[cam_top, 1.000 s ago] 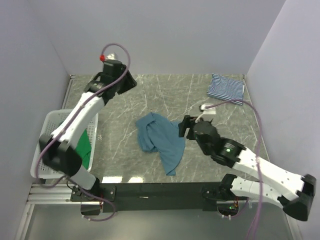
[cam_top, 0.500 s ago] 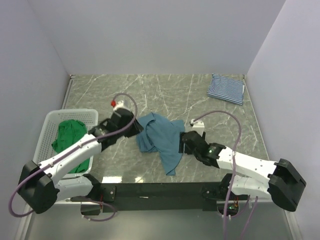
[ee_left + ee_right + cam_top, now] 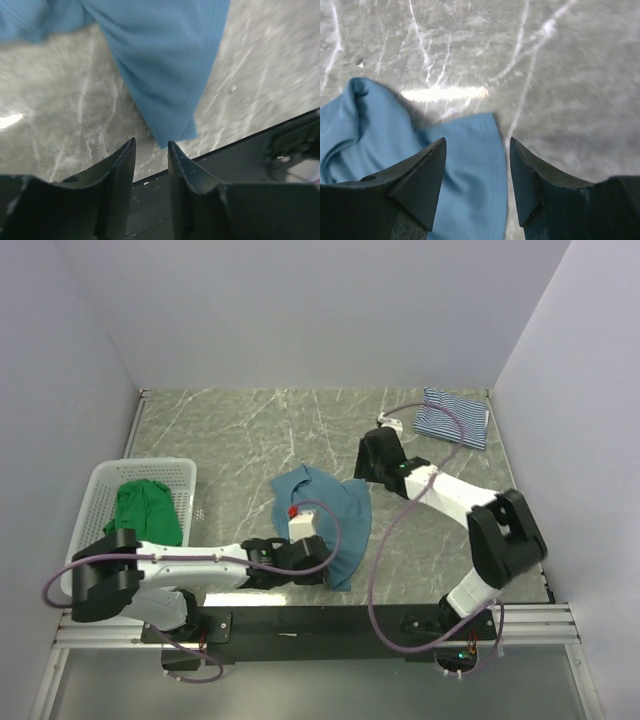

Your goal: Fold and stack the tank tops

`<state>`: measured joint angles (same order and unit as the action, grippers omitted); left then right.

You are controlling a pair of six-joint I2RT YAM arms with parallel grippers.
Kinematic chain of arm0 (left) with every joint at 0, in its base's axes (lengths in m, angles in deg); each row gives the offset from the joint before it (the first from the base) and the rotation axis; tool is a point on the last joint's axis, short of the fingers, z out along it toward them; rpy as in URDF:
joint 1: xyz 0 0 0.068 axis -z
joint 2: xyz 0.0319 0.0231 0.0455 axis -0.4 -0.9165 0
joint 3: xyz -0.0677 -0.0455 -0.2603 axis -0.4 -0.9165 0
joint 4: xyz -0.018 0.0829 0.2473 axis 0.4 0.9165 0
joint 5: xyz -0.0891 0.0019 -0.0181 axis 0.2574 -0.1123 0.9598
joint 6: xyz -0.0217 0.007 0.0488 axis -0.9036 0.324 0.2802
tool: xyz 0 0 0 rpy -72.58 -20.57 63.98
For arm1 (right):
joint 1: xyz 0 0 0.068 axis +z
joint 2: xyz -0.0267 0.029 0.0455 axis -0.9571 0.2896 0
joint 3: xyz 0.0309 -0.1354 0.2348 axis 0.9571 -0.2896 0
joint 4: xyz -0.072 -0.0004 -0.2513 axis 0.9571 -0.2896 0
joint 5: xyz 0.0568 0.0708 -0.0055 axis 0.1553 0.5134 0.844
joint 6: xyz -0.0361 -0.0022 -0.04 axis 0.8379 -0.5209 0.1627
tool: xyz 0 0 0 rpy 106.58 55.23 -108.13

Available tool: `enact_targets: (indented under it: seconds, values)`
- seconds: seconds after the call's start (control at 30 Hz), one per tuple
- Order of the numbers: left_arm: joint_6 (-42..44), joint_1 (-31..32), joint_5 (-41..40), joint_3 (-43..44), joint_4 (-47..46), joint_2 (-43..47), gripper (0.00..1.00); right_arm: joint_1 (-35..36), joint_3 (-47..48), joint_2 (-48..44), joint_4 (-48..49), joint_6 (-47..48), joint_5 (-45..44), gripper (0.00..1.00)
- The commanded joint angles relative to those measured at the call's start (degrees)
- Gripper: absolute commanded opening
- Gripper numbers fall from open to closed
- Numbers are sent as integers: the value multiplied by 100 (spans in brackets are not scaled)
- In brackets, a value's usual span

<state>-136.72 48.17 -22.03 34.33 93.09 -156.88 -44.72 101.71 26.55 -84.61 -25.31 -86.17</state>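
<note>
At mid-table the teal-blue tank top (image 3: 322, 502) lies crumpled and unfolded on the grey marble tabletop (image 3: 230, 435), with its long narrow end pointing toward the near edge. Left gripper (image 3: 151, 143) sits low at that near tip. Its fingers are parted by a slim gap with nothing between them. The cloth corner is just ahead of the fingertips; cannot tell if it touches. Right gripper (image 3: 477, 145) hangs over the top's far right edge, closing, fingers part open. The blue hem shows below the gap, not pinched.

Navy-and-white striped tank top (image 3: 452, 417) lies folded flat in the far right corner, well apart from the teal one. Bright green tank top (image 3: 140, 510) is bunched inside the white mesh basket (image 3: 100, 480) at the left side of the table. Black base rail (image 3: 320, 622) runs along the near edge, close to the left fingers.
</note>
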Motion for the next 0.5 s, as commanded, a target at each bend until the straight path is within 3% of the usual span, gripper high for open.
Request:
enact_targets:
  seconds: [0.0,0.2,0.47]
  values:
    - [-215,330,-374,280,-204,-335,39,-129,559,702,-78,393,257,60]
    - [-57,744,-610,693,-109,-924,48,-182,1087,1486,-324,428,179,57]
    - [233,868,-619,746,-355,-1284,55,-182,1061,1777,-350,261,257,54]
